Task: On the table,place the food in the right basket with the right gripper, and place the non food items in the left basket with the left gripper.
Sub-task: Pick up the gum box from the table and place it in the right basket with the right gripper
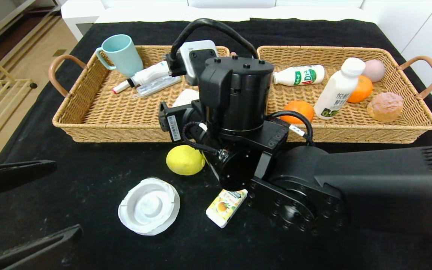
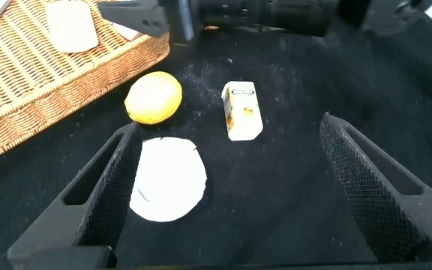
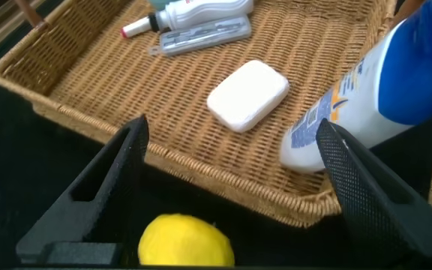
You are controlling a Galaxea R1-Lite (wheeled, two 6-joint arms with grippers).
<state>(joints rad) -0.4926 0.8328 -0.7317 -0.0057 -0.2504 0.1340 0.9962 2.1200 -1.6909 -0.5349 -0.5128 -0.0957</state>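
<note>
Black cloth covers the table (image 1: 88,180), with two wicker baskets set side by side along its far half.

Right gripper (image 3: 231,161): fingers spread wide, holding nothing. It hangs over the near rim of the left basket (image 1: 99,112), with the lemon (image 1: 185,160) on the cloth just below it and a blue-and-white bottle (image 3: 358,112) standing close beside one finger (touching or not, I cannot tell). A white soap bar (image 3: 248,94) lies on the weave beyond the fingertips.

Left gripper (image 2: 231,191): also wide apart and empty, held well above the near left of the table. Between its fingers, farther out, lie a white plastic lid (image 1: 149,206) and a small juice carton (image 1: 226,206); neither is touched.

Open cloth lies all round the lemon, lid and carton, which sit apart from one another; the lemon is nearest the basket wall.

The right basket (image 1: 407,123) holds two oranges (image 1: 298,109), a white milk bottle (image 1: 338,89) upright, a smaller bottle (image 1: 299,75) on its side, a bun (image 1: 385,106) and a pale round fruit (image 1: 373,70). The left one holds a teal mug (image 1: 121,55), a tube and a clear case.

The right arm reaches in from the near right, across the table's middle, wrist bent down toward the baskets' shared edge.
</note>
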